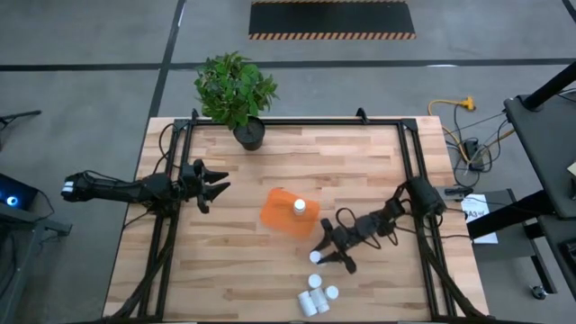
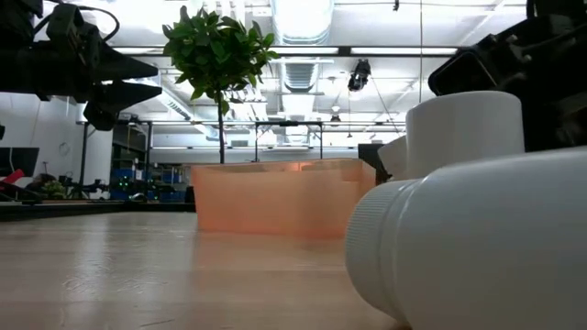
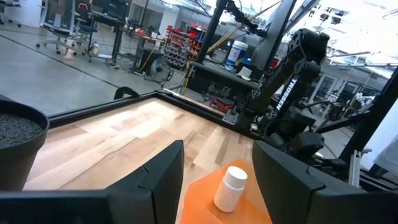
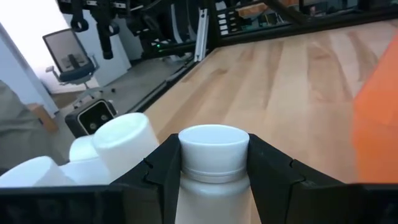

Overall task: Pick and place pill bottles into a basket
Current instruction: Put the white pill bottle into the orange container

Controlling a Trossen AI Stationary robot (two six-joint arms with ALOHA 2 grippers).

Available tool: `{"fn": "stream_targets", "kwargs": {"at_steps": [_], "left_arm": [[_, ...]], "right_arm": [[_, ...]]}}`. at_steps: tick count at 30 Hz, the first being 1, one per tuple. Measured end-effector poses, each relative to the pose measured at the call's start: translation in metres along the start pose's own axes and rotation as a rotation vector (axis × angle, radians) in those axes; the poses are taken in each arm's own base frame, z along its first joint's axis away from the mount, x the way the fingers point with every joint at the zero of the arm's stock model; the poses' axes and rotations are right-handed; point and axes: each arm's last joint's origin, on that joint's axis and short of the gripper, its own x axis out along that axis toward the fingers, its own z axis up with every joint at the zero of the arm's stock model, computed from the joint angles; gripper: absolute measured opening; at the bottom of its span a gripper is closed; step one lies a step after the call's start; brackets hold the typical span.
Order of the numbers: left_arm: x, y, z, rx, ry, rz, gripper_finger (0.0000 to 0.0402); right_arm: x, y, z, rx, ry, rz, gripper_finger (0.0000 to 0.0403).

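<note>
My right gripper [image 1: 320, 256] is at the table's near right, shut on an upright white pill bottle [image 1: 315, 257], also seen in the right wrist view [image 4: 213, 155]. The orange basket [image 1: 274, 214] sits at mid-table, with one pill bottle [image 1: 299, 207] standing inside it. Several more pill bottles [image 1: 317, 297] are clustered at the near edge, some upright and some lying down. My left gripper [image 1: 219, 190] hovers open over the table's left side, pointing toward the basket [image 3: 200, 198], with nothing between its fingers. My right gripper pinches the bottle between its two fingers [image 4: 163, 168], at the cap and neck [image 4: 213, 167]. The fingers come nearly level from the table's right side, slanting toward the near edge. The bottle is upright. Whether its base is on the table is hidden.
A potted plant [image 1: 238, 94] in a black pot stands at the far edge, left of centre. Black frame rails [image 1: 409, 171] run along the table's left and right sides. In the low view, the lying bottle [image 2: 477, 247] fills the near right.
</note>
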Motion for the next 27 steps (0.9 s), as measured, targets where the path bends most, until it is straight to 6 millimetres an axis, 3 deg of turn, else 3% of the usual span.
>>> {"fn": "stream_targets", "kwargs": {"at_steps": [10, 15, 27], "left_arm": [[0.000, 0.000, 0.000, 0.000, -0.001, 0.000, 0.0173], [0.000, 0.000, 0.000, 0.000, -0.001, 0.000, 0.0173], [0.000, 0.000, 0.000, -0.001, -0.001, 0.000, 0.0173]], "right_arm": [[0.011, -0.014, 0.011, -0.029, -0.070, -0.082, 0.0135], [0.009, -0.024, 0.014, -0.019, -0.100, -0.206, 0.0135], [0.004, -0.040, 0.018, 0.018, -0.132, -0.314, 0.0135]]}}
